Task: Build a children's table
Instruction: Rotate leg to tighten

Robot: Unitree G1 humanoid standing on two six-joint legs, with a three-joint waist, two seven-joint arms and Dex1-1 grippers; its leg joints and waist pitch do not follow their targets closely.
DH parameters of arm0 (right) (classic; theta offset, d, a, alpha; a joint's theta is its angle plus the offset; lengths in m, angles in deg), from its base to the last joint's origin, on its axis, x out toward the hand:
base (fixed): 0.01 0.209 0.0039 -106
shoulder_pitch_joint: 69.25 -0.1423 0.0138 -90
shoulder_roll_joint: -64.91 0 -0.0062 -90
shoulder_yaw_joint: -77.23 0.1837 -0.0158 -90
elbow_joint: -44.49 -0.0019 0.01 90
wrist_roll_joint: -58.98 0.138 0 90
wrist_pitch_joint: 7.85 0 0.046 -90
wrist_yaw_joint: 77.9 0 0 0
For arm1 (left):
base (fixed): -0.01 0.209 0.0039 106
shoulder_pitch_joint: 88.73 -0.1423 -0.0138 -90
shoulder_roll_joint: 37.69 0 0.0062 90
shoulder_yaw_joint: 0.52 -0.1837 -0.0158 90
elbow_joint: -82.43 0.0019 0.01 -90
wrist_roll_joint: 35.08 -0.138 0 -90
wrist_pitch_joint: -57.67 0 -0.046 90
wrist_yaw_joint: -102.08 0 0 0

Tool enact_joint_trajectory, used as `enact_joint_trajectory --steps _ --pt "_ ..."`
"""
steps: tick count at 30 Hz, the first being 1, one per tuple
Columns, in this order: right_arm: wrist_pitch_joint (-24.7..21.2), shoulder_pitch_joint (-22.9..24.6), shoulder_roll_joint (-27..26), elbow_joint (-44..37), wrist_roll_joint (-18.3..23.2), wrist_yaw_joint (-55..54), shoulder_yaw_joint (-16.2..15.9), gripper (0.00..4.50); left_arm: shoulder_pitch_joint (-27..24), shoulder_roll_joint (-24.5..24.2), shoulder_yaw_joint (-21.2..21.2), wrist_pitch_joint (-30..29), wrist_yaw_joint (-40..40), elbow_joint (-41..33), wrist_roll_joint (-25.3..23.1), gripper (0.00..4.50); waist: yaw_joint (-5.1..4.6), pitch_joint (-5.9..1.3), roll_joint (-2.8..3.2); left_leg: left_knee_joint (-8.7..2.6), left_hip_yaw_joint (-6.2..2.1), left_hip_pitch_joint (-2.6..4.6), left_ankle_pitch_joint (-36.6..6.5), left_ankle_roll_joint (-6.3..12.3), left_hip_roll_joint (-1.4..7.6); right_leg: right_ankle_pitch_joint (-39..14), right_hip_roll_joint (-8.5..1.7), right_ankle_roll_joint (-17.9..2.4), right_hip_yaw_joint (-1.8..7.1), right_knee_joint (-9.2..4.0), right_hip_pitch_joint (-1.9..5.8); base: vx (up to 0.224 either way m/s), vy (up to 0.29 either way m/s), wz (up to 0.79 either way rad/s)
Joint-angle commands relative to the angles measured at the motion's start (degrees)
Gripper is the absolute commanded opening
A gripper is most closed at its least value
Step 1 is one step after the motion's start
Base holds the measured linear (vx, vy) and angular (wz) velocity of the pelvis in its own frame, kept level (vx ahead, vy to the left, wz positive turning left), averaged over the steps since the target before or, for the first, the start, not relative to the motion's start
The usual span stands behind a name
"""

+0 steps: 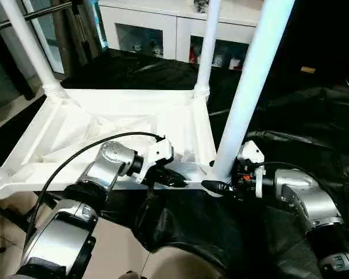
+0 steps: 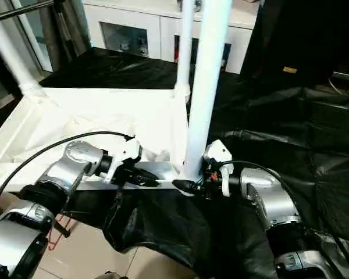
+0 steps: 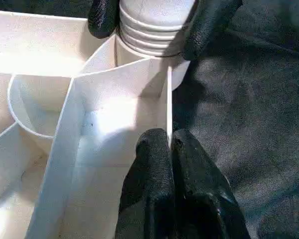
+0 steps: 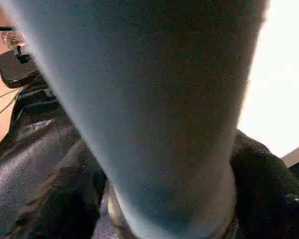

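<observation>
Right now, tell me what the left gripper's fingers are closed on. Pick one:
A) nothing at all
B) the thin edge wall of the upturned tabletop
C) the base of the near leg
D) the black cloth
B. In the left wrist view the left gripper has its two black fingers pressed together on the thin edge wall of the tabletop, just short of the near leg, whose base the right gripper straddles.

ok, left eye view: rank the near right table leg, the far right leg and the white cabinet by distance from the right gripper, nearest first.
1. Near right leg: standing in the tabletop's near right corner socket, with the right gripper at its base.
2. Far right leg: upright at the far right corner.
3. White cabinet: against the back, beyond the table.
</observation>
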Motion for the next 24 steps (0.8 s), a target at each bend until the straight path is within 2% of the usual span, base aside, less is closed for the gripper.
enact_joint_trajectory --steps 1,4,8,9,10,12,14,16,18,19,21,23,24 --pt "-0.73 1.03 -2.32 -1.34 0.33 0.94 -3.17 3.09 0.73 1.84 0.19 0.56 1.68 -2.83 2.0 0.0 -0.01 -3.76 -0.73 -3.92 -1.27 0.68 -11.11 3.81 2.95 -15.06 -4.52 -12.82 2.73 -4.24 2.72 0.0 0.0 0.0" --pt "0.21 1.18 -3.95 -0.65 -0.04 -1.85 -2.84 2.8 1.13 2.98 0.9 0.06 4.47 -2.21 1.9 0.0 -0.02 -3.68 -0.68 -3.93 -1.25 0.8 -11.56 3.63 2.89 -16.37 -4.5 -12.47 2.69 -4.45 2.58 0.0 0.0 0.0" --pt "2.18 0.38 -7.34 2.75 -2.0 -10.15 -1.34 2.73 2.58 4.99 1.81 -0.76 10.19 -0.4 1.12 0.0 -0.34 -3.53 -0.68 -4.06 -1.38 0.97 -13.08 2.39 2.8 -20.29 -4.69 -11.37 2.74 -4.89 2.25 0.0 0.0 0.0" --pt "2.58 -0.11 -8.45 4.14 -2.87 -13.37 -0.84 2.72 3.19 5.75 2.14 -0.78 12.32 0.33 0.87 0.0 -0.52 -3.47 -0.76 -4.14 -1.51 0.99 -13.7 1.95 2.67 -21.98 -4.71 -10.84 2.66 -5.14 2.33 0.0 0.0 0.0" --pt "2.59 -1.54 -10.73 7.52 -4.73 -21.16 0.43 2.72 4.58 7.32 2.72 -1.21 17.14 2.01 0.21 0.0 -0.81 -3.44 -0.67 -4.21 -1.6 1.06 -13.91 1.49 2.67 -22.28 -4.57 -10.71 2.68 -5.12 2.17 0.0 0.0 0.0" --pt "2.65 -3.28 -13.41 11.38 -5.75 -29.4 2.3 2.71 6.04 9.15 3.19 -1.43 22.34 3.72 -0.48 0.0 -1.62 -3.34 -0.66 -4.32 -1.73 1.18 -15.24 0.47 2.52 -23.85 -4.49 -10.51 2.57 -5.27 2.04 0.0 0.0 0.0" --pt "2.38 -3.71 -14.18 12.3 -5.73 -31.5 2.93 2.7 6.39 9.64 3.32 -1.54 23.78 4.14 -0.61 0.0 -1.8 -3.33 -0.77 -4.19 -1.74 1.12 -15.48 0.75 2.3 -25.13 -4.62 -9.85 2.61 -5.62 2.17 0.0 0.0 0.0" --pt "2.37 -5.44 -18.53 15.56 -5.03 -40.41 6.17 2.7 8.12 12.8 4.4 -2.76 31.41 5.85 -0.51 0.0 -1.96 -3.39 -0.7 -4.14 -1.63 1.16 -15.36 1.43 2.28 -24.88 -4.55 -9.5 2.71 -5.78 2.07 0.0 0.0 0.0" --pt "2.76 -5.65 -19.16 15.88 -5.09 -40.67 6.23 2.7 8.22 13.26 4.46 -2.81 31.87 5.94 -0.42 0.0 -1.91 -3.59 -0.6 -4.03 -1.55 1.23 -14.27 1.55 2.27 -22.72 -4.47 -10.13 2.74 -5.58 2.05 0.0 0.0 0.0" --pt "3.97 -5.85 -19.79 16.04 -5.75 -40.31 5.59 2.7 8.15 13.81 4.33 -2.43 31.72 5.91 -0.52 0.0 -1.75 -3.56 -0.45 -4.09 -1.56 0.95 -13.47 2.04 2.32 -20.94 -4.47 -10.44 2.74 -5.44 2.32 0.0 0.0 0.0" --pt "4.66 -5.95 -19.98 16.13 -6.16 -40.14 5.17 2.7 8.11 14.04 4.31 -2.21 31.58 5.93 -0.63 0.0 -1.74 -3.7 -0.55 -4.11 -1.54 0.8 -12.73 2.61 2.41 -18.06 -4.38 -10.94 2.75 -5.04 2.45 0.0 0.0 0.0" --pt "5.61 -6.18 -20.43 16.11 -5.75 -38.53 4.87 3.4 7.74 14.31 3.99 -1.4 30.53 5.69 -0.76 0.0 -1.7 -3.69 -0.42 -4.06 -1.46 0.8 -12.59 3.11 2.34 -17.1 -4.46 -11.36 2.76 -4.98 2.54 0.0 0.0 0.0" --pt "5.26 -6.21 -20.41 15.52 -4.5 -36.73 5.12 3.42 7.03 13.96 3.37 -0.54 28.42 4.97 -0.48 0.0 -1.71 -3.67 -0.47 -4.04 -1.44 0.81 -12.64 3.28 2.33 -17.3 -4.44 -11.44 2.74 -5.04 2.55 0.0 0.0 0.0"
